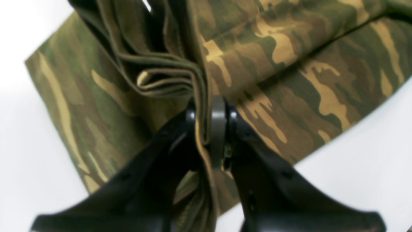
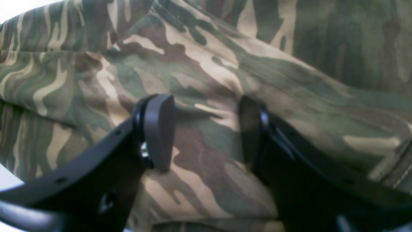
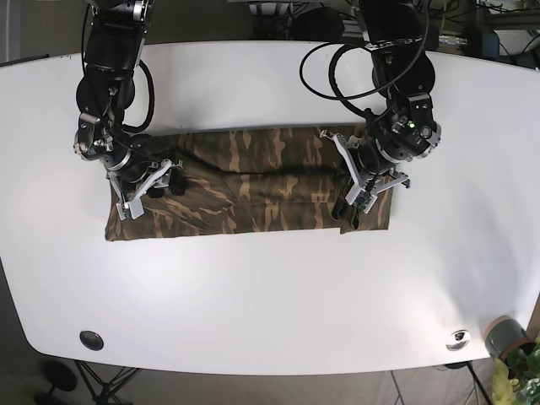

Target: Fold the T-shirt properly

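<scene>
Currently the shirt (image 3: 253, 190) lies folded into a long band across the tabletop (image 3: 270, 287), nearer the far edge than the near one. At the band's right end, the left gripper (image 1: 206, 129) pinches several bunched layers of cloth, jaws narrow. The right gripper (image 2: 206, 129) sits over the band's left end, jaws wide, with cloth below.

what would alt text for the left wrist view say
The left hand is shut on a bunched edge of a camouflage T-shirt, lifting several stacked layers of cloth above the rest of the shirt. The shirt lies spread on a white table, seen close up from just behind the black fingers.
</scene>
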